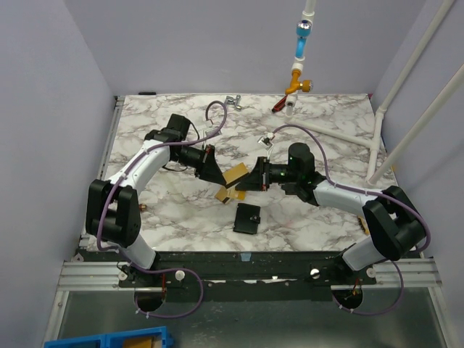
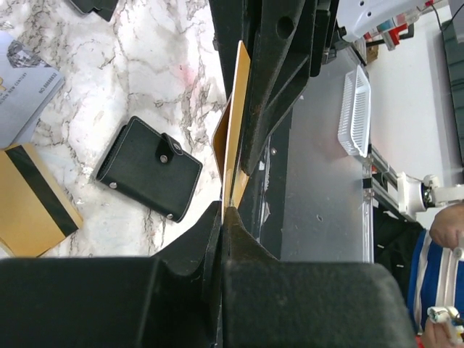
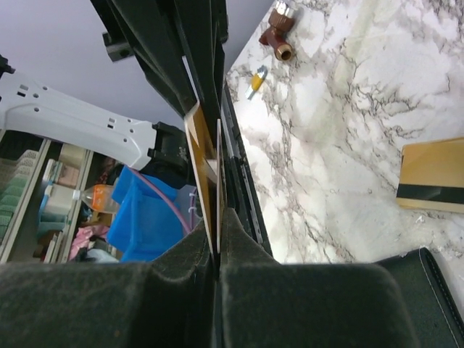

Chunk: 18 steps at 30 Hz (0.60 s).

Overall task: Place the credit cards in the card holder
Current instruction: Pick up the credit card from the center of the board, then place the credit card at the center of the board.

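A gold credit card (image 1: pixel 233 175) is held on edge above the table's middle, between both grippers. My left gripper (image 1: pixel 217 176) is shut on one end of this card (image 2: pixel 236 123), fingertips (image 2: pixel 225 209) pressed together. My right gripper (image 1: pixel 243 182) is shut on the gold card (image 3: pixel 199 167) from the other side, with a thin pale edge (image 3: pixel 219 174) beside it in the jaws. A second gold card with a dark stripe (image 2: pixel 29 199) (image 3: pixel 433 174) and a pale grey-blue card (image 2: pixel 22 87) lie flat on the marble. The black card holder (image 1: pixel 248 217) (image 2: pixel 148 168) lies closed, clasp up.
A red-handled valve (image 1: pixel 279 105) (image 3: pixel 278 32) and a metal fitting (image 1: pixel 233 101) lie at the far edge. White pipes (image 1: pixel 384 138) slant across the right side. Another black object (image 2: pixel 94 6) shows only partly. Purple walls stand on three sides.
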Each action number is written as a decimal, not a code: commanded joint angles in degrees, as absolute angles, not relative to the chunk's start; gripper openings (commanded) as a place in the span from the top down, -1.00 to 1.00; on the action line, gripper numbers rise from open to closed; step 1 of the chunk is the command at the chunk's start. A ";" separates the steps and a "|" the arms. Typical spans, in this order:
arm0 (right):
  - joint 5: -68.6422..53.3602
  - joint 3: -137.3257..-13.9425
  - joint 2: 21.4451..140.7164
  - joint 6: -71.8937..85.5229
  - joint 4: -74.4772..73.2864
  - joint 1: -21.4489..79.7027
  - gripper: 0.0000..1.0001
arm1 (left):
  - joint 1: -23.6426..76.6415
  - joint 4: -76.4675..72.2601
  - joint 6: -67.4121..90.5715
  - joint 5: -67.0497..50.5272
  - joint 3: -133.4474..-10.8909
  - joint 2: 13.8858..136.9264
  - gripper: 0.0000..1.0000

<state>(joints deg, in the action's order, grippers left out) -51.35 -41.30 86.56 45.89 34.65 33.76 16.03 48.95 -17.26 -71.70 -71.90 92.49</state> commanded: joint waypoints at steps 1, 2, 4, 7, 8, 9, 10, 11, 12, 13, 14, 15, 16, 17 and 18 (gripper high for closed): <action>-56.60 -40.69 85.56 45.47 29.80 34.45 0.88 | 12.93 43.95 -16.58 -73.78 -73.89 93.28 1.00; -56.45 -40.79 85.46 45.42 29.80 34.45 0.90 | 12.91 43.87 -16.68 -73.64 -73.70 93.14 1.00; -56.07 -40.70 85.34 45.39 29.73 34.45 0.95 | 12.68 43.56 -16.51 -73.35 -73.17 92.91 1.00; -53.83 -39.69 84.11 43.63 25.58 34.36 0.99 | 11.84 38.74 -11.86 -70.30 -71.11 91.74 1.00; -52.27 -39.55 83.62 42.75 23.38 34.32 0.99 | 11.99 36.74 -10.09 -68.35 -70.14 91.14 1.00; -50.43 -39.51 83.17 41.46 19.99 34.18 0.99 | 12.15 34.02 -7.25 -65.90 -68.84 90.79 1.00; -48.03 -39.46 82.76 40.28 16.26 34.10 0.99 | 12.57 32.88 -5.61 -62.34 -68.18 90.86 1.00; -45.88 -39.53 82.52 38.83 12.88 34.01 0.99 | 13.16 33.13 -4.70 -59.33 -68.03 91.33 1.00; -43.55 -39.55 82.35 37.77 9.30 34.01 0.99 | 13.75 33.60 -4.09 -55.78 -68.03 92.13 1.00; -41.76 -39.62 82.20 36.49 6.31 34.00 0.99 | 14.32 34.06 -3.26 -52.80 -67.82 92.94 1.00; -40.34 -39.59 82.03 35.72 3.27 34.00 0.99 | 14.62 33.89 -2.48 -50.63 -67.18 93.51 1.00; -39.15 -39.38 81.77 35.48 1.50 34.02 0.99 | 15.06 33.44 -1.73 -48.54 -66.15 94.10 1.00; -37.80 -38.94 81.44 35.49 0.28 34.02 0.99 | 15.51 32.98 -1.18 -47.12 -65.10 94.43 1.00; -36.94 -38.57 80.94 35.55 -1.19 34.01 0.99 | 16.23 32.80 -1.18 -45.41 -64.41 94.99 1.00; -35.92 -38.38 80.58 35.65 -2.55 33.99 0.99 | 17.09 32.84 -1.24 -44.01 -63.98 95.40 1.00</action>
<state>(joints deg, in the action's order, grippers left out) -43.13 -40.03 82.65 38.37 9.13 33.80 14.66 34.98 -4.56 -55.42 -66.87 93.21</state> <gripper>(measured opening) 0.009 0.012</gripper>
